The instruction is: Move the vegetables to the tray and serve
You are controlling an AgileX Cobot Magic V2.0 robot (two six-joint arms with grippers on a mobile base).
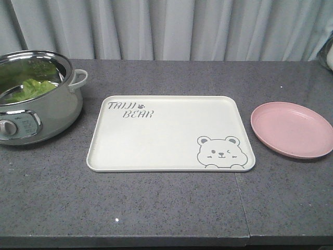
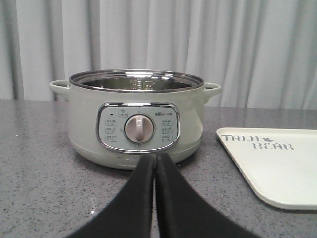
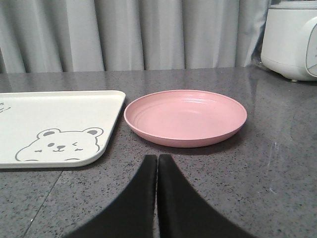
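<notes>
Bright green lettuce leaves (image 1: 32,88) lie inside the pale green electric pot (image 1: 47,112) at the left of the counter. The cream-white tray (image 1: 156,135) with the bear face and "TAIJI BEAR" lettering lies flat in the middle and holds nothing. In the left wrist view my left gripper (image 2: 155,157) is shut and empty, low over the counter in front of the pot (image 2: 138,116); the tray's corner (image 2: 277,163) is to its right. My right gripper (image 3: 157,157) is shut and empty, in front of the gap between the tray (image 3: 54,124) and the pink plate. Neither gripper shows in the front view.
A round pink plate (image 1: 291,129) lies right of the tray, also in the right wrist view (image 3: 185,116). A white appliance (image 3: 292,39) stands at the far right back. Grey curtains hang behind the dark speckled counter (image 1: 166,203).
</notes>
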